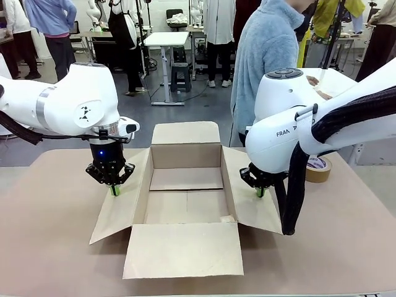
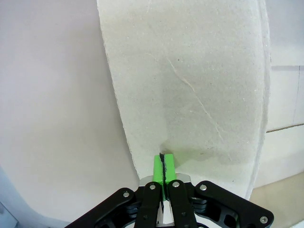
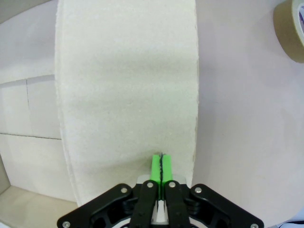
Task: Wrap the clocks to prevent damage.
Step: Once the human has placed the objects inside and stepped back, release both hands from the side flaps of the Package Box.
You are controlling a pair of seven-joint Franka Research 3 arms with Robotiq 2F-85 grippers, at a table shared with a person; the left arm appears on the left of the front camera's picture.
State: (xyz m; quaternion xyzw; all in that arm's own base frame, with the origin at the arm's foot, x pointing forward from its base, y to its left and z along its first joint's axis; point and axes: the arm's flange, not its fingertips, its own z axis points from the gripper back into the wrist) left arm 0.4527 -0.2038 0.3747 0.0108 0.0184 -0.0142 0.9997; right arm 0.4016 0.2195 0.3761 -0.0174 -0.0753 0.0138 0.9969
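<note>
The clocks are out of view. An open brown cardboard box point(image 1: 185, 189) sits mid-table with all flaps spread and nothing inside. My left gripper point(image 1: 114, 190) is shut, its green tips pressing down on the box's left flap point(image 2: 190, 85). My right gripper point(image 1: 260, 192) is shut too, its tips resting on the right flap point(image 3: 128, 95). In each wrist view the green pads point(image 2: 163, 167) point(image 3: 162, 167) meet with nothing between them.
A brown tape roll point(image 1: 318, 168) lies on the table right of the box, also at the top corner as the tape roll point(image 3: 290, 28). A person in a light blue fleece point(image 1: 266, 55) stands at the far side. The front flap point(image 1: 184, 250) lies flat toward me.
</note>
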